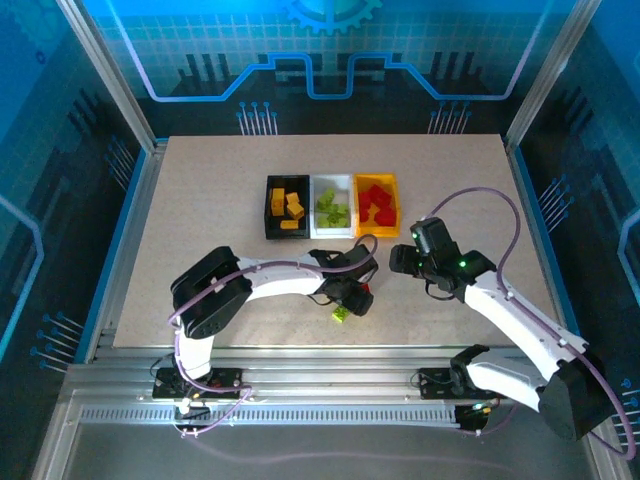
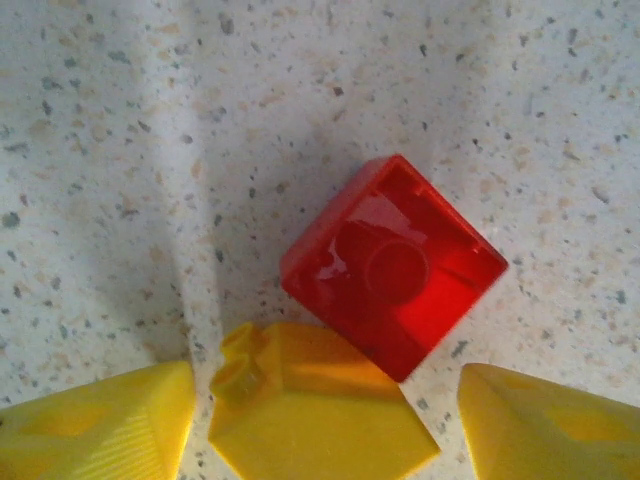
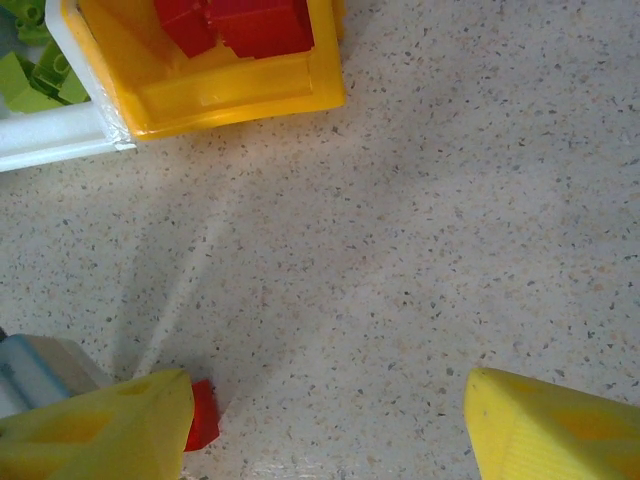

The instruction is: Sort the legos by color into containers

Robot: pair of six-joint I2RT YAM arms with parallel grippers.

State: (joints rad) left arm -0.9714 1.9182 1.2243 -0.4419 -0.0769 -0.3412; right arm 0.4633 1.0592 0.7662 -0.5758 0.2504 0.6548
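item: left gripper (image 2: 325, 425). jaws parted, straddling a yellow-orange lego (image 2: 310, 410) on the table (image 2: 100, 150); a sliver of gap shows either side, so nothing is gripped. just beyond, we log a red lego (image 2: 395, 265), upturned and hard against it. a green lego (image 1: 341, 314) lies near.
item: right gripper (image 3: 330, 420). released, empty, near the yellow-orange bin (image 3: 240, 95).
step, we judge: picking the yellow-orange piece.
next calls for: a square close, a lift clear of the red, then carriage to the black bin (image 1: 270, 210), where that colour sits.
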